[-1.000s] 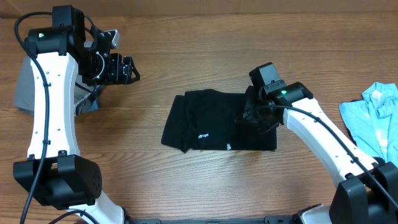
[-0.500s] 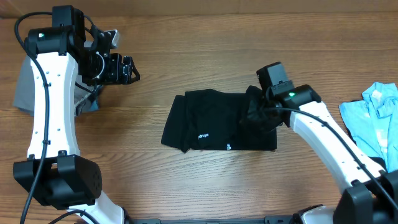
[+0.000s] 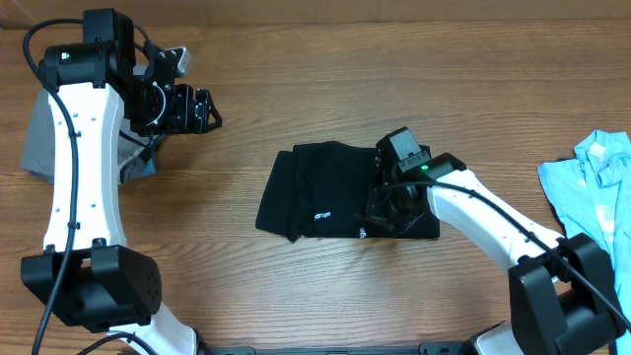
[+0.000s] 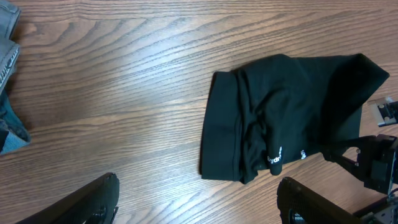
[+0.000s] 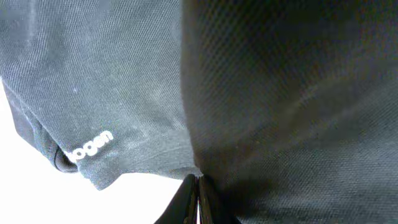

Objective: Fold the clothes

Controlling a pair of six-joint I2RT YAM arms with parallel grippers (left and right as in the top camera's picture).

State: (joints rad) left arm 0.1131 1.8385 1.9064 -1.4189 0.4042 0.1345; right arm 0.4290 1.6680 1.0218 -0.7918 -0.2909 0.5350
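Note:
The black shirt [image 3: 320, 192] with tiny white lettering lies partly folded in the middle of the table. My right gripper [image 3: 386, 205] is low over its right part, shut on a fold of the black cloth. In the right wrist view the shut fingertips [image 5: 198, 186] pinch the shirt [image 5: 124, 74], with white lettering at lower left. My left gripper [image 3: 202, 108] is open and empty, held up at the far left, well away from the shirt. The left wrist view shows its spread fingers [image 4: 199, 208] and the shirt [image 4: 280, 118] beyond.
A grey garment [image 3: 37, 138] lies at the far left under my left arm; a blue-grey cloth edge [image 4: 7, 62] shows in the left wrist view. A light-blue garment [image 3: 596, 187] lies at the right edge. Bare wood surrounds the shirt.
My right gripper has moved left and toward the front, coming down over the shirt's body. The left arm has not moved.

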